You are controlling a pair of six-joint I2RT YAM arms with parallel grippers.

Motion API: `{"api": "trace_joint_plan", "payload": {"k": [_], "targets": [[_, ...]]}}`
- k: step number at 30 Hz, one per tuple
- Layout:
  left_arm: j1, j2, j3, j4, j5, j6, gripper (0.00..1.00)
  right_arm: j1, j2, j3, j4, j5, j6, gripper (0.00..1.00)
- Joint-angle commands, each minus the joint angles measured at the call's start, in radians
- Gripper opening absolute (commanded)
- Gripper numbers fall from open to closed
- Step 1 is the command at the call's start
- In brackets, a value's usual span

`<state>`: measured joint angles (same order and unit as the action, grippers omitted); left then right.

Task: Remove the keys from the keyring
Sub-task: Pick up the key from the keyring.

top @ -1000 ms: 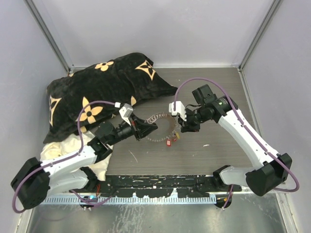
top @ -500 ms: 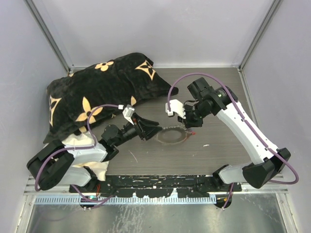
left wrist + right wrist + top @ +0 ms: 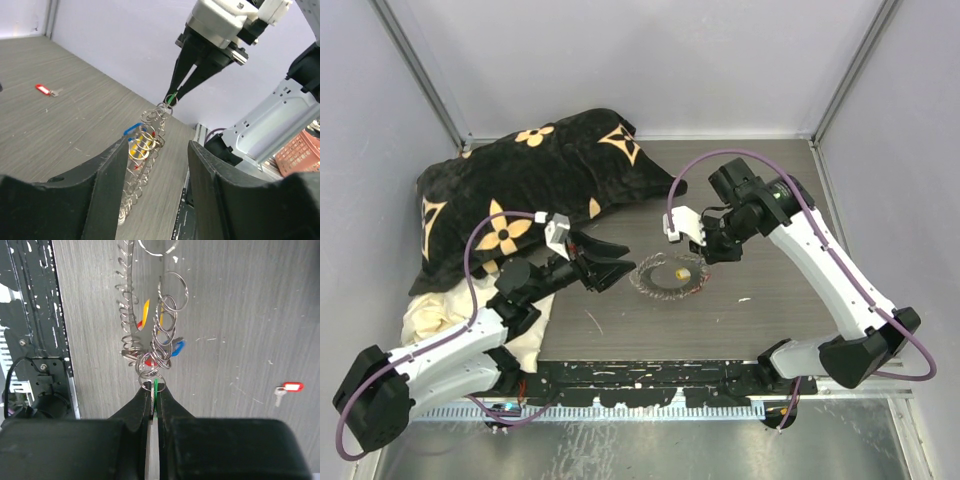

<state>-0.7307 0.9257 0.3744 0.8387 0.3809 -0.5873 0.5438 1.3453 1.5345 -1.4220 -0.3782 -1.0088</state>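
Note:
The keyring (image 3: 668, 277) is a silvery wire coil hanging as a loop from my right gripper above the table's middle. Keys with yellow (image 3: 145, 310), blue (image 3: 176, 347) and red (image 3: 149, 361) heads hang on small rings at its right end. My right gripper (image 3: 154, 390) is shut on a green-headed key (image 3: 156, 386) there, seen from above at the coil's right edge (image 3: 705, 262). My left gripper (image 3: 157, 150) stands open and holds nothing, with the coil (image 3: 141, 165) just ahead near its left finger. It sits left of the loop (image 3: 624, 266). One red-headed key (image 3: 289, 387) lies loose on the table (image 3: 47, 90).
A black pillow with tan flowers (image 3: 520, 190) fills the back left, with cream cloth (image 3: 430, 310) under the left arm. A black rail (image 3: 650, 380) runs along the near edge. The enclosure's grey walls (image 3: 910, 150) stand on three sides.
My left gripper has opened and risen a little, off the coil. The coil, earlier stretched between both grippers, has sprung back into a round loop at the right gripper.

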Motion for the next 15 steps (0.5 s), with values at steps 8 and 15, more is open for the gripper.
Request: {"api": "trace_joint_plan", "payload": {"k": [8,15], "targets": [[-0.018,0.055,0.174,-0.071,0.078,-0.205,0.43,0.005,-0.016,0.149,0.009,-0.006,-0.13,0.01],[-0.015,0.142,0.316,-0.249,0.06,0.012,0.66,0.006,-0.069,0.097,0.002,-0.068,-0.265,0.01]]}}
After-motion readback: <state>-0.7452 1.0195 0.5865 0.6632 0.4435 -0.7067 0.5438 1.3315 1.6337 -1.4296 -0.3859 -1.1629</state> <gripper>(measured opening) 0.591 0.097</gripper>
